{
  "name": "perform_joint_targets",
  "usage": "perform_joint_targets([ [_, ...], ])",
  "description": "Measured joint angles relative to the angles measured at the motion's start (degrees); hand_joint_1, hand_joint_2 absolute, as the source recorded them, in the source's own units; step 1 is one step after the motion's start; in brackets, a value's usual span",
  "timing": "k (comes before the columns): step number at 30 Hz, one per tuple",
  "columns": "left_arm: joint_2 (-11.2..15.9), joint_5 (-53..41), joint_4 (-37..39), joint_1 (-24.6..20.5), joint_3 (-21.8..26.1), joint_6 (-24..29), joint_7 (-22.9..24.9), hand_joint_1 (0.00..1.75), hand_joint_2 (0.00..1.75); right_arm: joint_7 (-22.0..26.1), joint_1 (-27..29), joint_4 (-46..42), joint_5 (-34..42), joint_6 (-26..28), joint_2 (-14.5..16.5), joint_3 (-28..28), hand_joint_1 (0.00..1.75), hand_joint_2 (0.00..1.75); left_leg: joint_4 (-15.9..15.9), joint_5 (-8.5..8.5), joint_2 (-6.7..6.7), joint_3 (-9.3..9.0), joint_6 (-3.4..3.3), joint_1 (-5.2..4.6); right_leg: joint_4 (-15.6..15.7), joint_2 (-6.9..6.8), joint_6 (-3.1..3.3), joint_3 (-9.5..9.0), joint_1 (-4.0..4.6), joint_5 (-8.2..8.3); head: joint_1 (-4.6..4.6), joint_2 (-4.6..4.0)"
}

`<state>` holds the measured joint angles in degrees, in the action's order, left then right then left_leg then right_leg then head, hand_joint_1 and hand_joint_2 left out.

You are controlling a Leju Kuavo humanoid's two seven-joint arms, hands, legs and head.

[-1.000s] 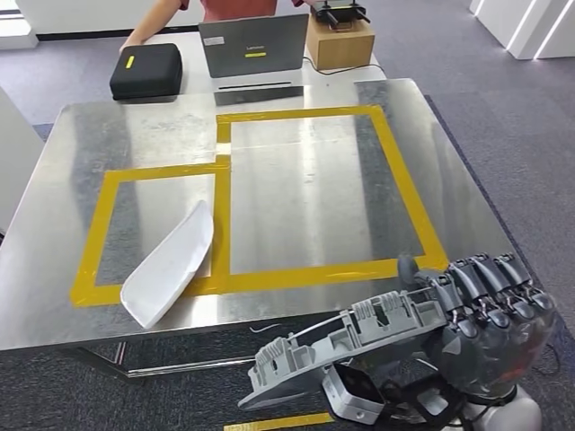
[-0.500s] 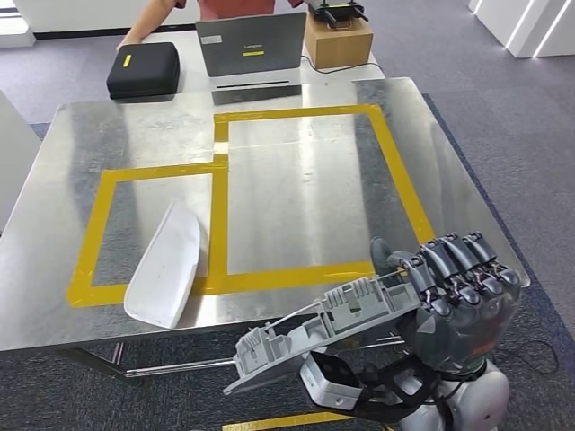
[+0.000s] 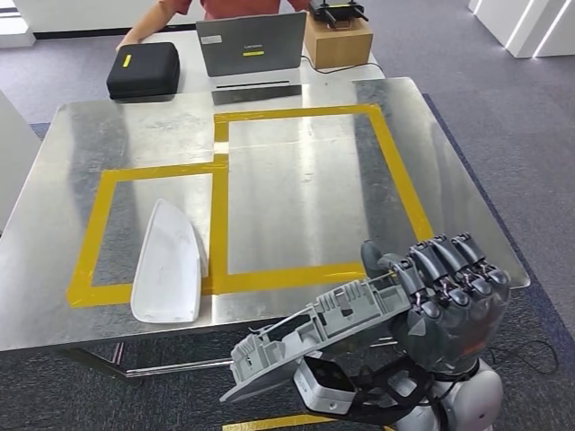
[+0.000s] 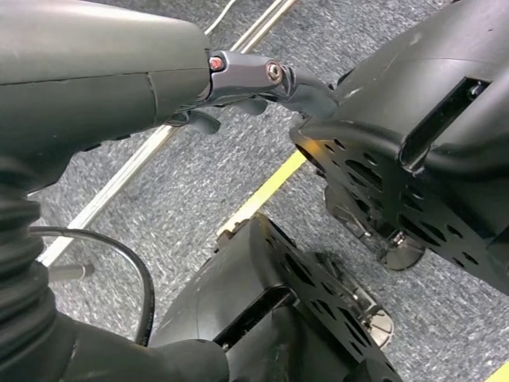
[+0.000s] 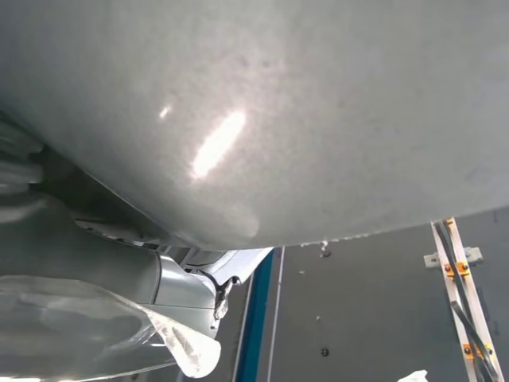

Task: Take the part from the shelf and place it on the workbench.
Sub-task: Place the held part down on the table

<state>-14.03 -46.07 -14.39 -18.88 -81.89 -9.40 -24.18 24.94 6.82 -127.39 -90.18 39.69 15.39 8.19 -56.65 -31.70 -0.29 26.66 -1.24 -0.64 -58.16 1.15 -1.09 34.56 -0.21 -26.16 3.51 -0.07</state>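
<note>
My right hand (image 3: 447, 305) grips one end of a long grey ribbed plastic part (image 3: 319, 328). The part juts out to the left, just in front of and below the near edge of the steel workbench (image 3: 298, 197). In the right wrist view its smooth grey underside (image 5: 300, 119) looms close. A white curved shell part (image 3: 167, 265) lies on the bench at the near right corner of the left yellow-taped square (image 3: 101, 224). My left hand (image 4: 252, 76) hangs over the carpet beside my body, one finger stretched out, holding nothing.
A larger yellow-taped square (image 3: 400, 180) marks the bench's middle and right. Behind the bench stand a laptop (image 3: 251, 45), a black case (image 3: 143, 70) and a cardboard box (image 3: 339, 40), with a person's arm (image 3: 153, 20) resting beside the case. Grey carpet surrounds the bench.
My right hand has carried the grey part left and nearer the bench's edge. The white shell has swung round from a slant to nearly upright inside the left square.
</note>
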Motion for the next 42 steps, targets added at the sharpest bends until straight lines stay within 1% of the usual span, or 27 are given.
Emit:
perform_joint_targets([
  [22,0.0,0.3,0.1,-0.1,-1.0,0.6,-0.9,0.00,1.75,1.7,0.1,0.0,0.0,0.0,0.0,-0.3,1.75,1.75,0.0,0.00,0.00,0.00,0.00,0.00,0.0,0.00,0.00,0.01,0.00,0.00,0.00,0.00],
  [33,0.0,0.6,0.1,-0.1,-1.1,0.6,-0.9,0.00,1.75,1.6,0.1,0.0,0.0,0.0,0.0,-0.4,1.75,1.75,0.0,0.00,0.00,0.00,0.00,0.00,0.0,0.00,0.00,0.01,0.00,0.00,0.00,0.00],
  [39,0.1,2.6,0.1,-0.1,-1.5,0.6,-0.8,0.00,1.75,1.7,0.0,-0.1,0.0,0.0,0.0,-0.4,1.75,1.75,0.0,0.00,0.00,0.00,0.00,0.00,0.0,0.00,0.00,0.01,0.00,0.00,0.00,0.00],
  [42,0.2,5.4,0.2,0.0,-1.4,0.0,0.1,0.00,1.75,2.1,0.1,-0.1,0.0,0.0,0.0,-0.6,1.75,1.75,0.0,0.00,0.00,0.01,0.00,0.00,0.0,0.00,0.00,0.01,0.00,0.00,0.00,0.00],
])
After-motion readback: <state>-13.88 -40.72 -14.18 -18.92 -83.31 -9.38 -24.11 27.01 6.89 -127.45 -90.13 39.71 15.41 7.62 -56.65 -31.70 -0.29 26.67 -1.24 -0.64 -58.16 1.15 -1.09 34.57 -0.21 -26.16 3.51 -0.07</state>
